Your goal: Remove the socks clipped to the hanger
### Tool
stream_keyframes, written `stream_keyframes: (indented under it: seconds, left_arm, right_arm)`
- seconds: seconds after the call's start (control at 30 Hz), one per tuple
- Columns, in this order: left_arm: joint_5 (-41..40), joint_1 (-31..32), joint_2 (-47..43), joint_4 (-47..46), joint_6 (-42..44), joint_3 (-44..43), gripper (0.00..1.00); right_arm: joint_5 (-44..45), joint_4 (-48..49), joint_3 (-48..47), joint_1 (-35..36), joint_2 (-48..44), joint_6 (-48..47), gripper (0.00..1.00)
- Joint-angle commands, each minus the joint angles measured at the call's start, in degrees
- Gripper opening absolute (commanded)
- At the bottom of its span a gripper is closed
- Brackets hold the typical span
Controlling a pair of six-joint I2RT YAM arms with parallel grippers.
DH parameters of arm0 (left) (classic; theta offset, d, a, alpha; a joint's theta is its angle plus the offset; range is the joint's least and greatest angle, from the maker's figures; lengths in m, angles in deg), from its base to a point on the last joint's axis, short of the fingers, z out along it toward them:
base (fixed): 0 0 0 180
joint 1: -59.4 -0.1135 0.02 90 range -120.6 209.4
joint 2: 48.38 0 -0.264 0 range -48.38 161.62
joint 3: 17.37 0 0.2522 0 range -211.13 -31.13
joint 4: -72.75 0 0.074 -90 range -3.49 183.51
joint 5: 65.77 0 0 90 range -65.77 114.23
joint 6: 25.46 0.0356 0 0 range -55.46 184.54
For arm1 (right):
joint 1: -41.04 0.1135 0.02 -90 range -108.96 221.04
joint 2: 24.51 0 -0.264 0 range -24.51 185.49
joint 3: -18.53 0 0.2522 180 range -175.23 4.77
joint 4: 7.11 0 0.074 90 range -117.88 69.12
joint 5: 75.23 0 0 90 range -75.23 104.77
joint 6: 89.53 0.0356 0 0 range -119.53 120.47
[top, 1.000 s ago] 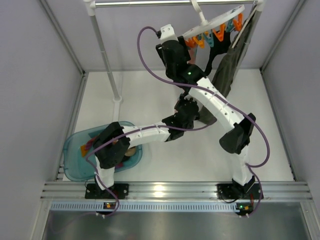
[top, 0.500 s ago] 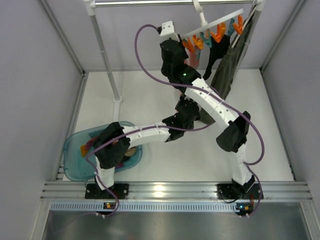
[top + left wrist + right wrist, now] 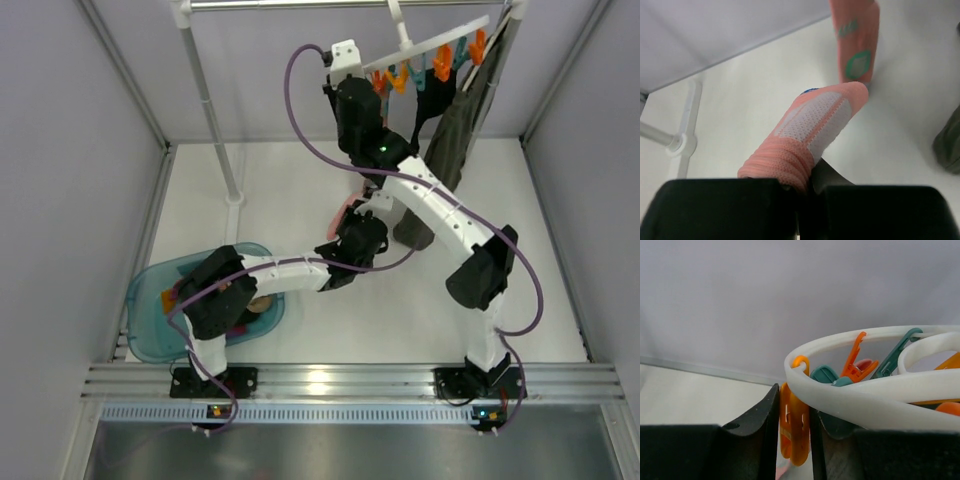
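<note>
Left claw clamped on ribbed end of pink sock, low over tabletop. Rest of sock ends within wrist view. Right claw pinched on orange clip under rim of hanger. Clip has let sock go. Best approach: draw sock straight down, gently, so hanger doesn't swing. Teal basin likely drop spot.

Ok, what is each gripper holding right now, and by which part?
The left gripper is shut on the pink sock at its ribbed end. The right gripper pinches an orange clip on the rim of the white hanger.
</note>
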Motion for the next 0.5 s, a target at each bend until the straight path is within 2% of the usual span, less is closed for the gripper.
stream_keyframes:
  seconds: [0.0,0.1,0.13,0.23,0.27,0.3,0.33,0.43,0.47]
  left_arm:
    - [-4.5,-0.4,-12.0,3.1,-4.6,3.5,0.00]
    - [-7.1,-0.5,-19.7,12.8,-10.2,6.3,0.00]
    - [-7.9,-0.5,-21.3,19.8,-14.5,6.4,0.00]
    - [-8.6,-0.8,-27.7,32.6,-25.0,6.7,0.00]
    - [-8.7,-0.8,-29.8,40.0,-27.4,7.6,0.00]
    - [-8.7,-1.0,-31.7,44.3,-30.9,7.7,0.00]
    - [-8.0,-1.5,-35.9,48.4,-36.5,7.8,0.00]
    - [-5.1,-3.6,-43.2,56.2,-41.3,10.3,0.00]
    - [-1.4,-4.5,-47.6,57.4,-41.8,10.9,0.00]
  right_arm:
    - [-14.2,-4.4,4.2,-1.5,-5.2,7.3,0.11]
    - [-24.4,-4.8,7.5,-2.2,-8.5,8.8,0.26]
    - [-30.3,-4.9,8.3,-2.6,-10.3,9.0,0.36]
    - [-38.8,-5.3,12.1,-3.4,-14.4,11.0,0.44]
    - [-46.2,-4.9,13.4,-4.7,-15.4,12.0,0.50]
    - [-50.0,-4.5,15.7,-5.4,-16.4,14.2,0.51]
    - [-57.8,-4.3,16.6,-6.3,-18.2,14.9,0.54]
    - [-66.5,-6.5,18.8,-8.8,-21.2,14.9,0.74]
    - [-68.4,-7.4,19.4,-9.0,-22.1,14.9,0.84]
